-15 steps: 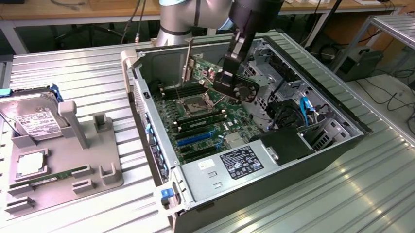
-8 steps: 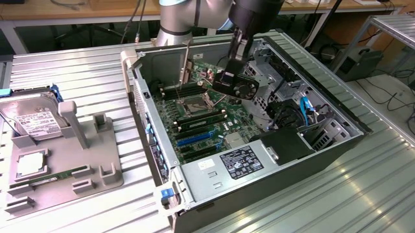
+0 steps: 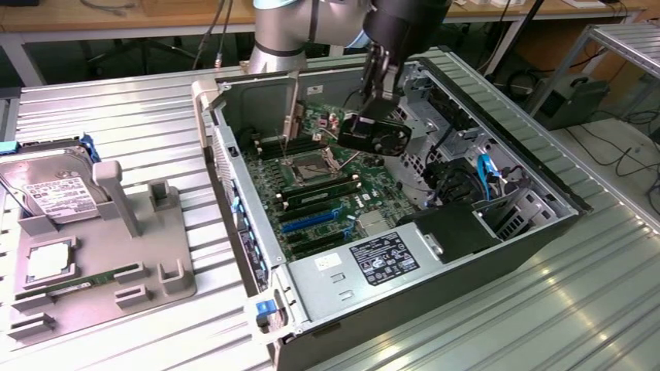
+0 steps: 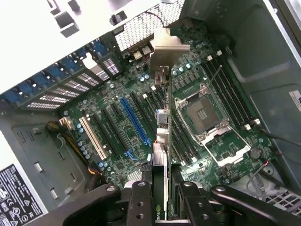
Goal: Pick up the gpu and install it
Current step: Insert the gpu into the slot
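- gpu [image 3: 375,133]: exterior view, in the air inside the open case [image 3: 546,224], above the motherboard [image 3: 341,197], not seated.
- gripper [image 3: 372,108] reaches in from above, clamped on the card's upper part. The card hangs upright, edge down. My read: that suits a straight push into a slot.
- Below it is the cpu socket [image 3: 309,166]. The blue slot [image 3: 309,222] lies further toward the power supply [image 3: 379,259].
- The blue cable [image 3: 484,171] on the exterior view's right is apart from the card.
- The hard drive [image 3: 52,193] and memory stick [image 3: 93,278] sit on the grey tray [image 3: 154,263], well outside the case.
- Wrist view: fingers [image 4: 141,205] pinch both faces of the card, which is seen edge-on.
- The silver bracket [image 4: 167,44] leads, toward the rear grille [image 4: 141,30].
- The blue slot runs beside the card's line. Can't tell true alignment from this height.
- Possible snags: socket lever, black wire [image 4: 282,139].
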`<state>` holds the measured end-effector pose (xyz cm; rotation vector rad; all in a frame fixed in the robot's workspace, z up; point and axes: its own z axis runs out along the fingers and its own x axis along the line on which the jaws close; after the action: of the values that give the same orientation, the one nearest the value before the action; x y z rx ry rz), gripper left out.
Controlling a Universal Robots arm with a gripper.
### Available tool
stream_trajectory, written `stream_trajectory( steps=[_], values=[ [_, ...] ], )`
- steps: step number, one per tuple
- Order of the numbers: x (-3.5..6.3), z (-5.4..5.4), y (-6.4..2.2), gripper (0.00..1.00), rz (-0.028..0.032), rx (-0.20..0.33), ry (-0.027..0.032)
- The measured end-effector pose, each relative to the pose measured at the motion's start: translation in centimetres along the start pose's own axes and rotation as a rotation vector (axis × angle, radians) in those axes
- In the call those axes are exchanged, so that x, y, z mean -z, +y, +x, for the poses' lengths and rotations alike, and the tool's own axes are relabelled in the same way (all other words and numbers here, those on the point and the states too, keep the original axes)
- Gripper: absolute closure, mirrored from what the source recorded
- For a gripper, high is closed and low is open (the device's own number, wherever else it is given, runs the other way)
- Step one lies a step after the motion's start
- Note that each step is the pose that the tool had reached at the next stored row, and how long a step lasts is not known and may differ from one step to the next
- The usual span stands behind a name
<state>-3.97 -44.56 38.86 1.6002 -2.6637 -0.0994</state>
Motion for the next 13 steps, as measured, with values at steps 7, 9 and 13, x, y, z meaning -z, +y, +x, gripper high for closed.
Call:
stream_trajectory(
  steps=[7, 9, 13],
  values=[
    [-0.19, 0.00, -0.01, 0.74, 0.0000, 0.128, 0.0084],
    [-0.26, 0.00, -0.02, 0.74, 0.0001, 0.165, 0.0109],
    [-0.44, 0.00, -0.03, 0.74, 0.0008, 0.238, 0.0158]
  ],
)
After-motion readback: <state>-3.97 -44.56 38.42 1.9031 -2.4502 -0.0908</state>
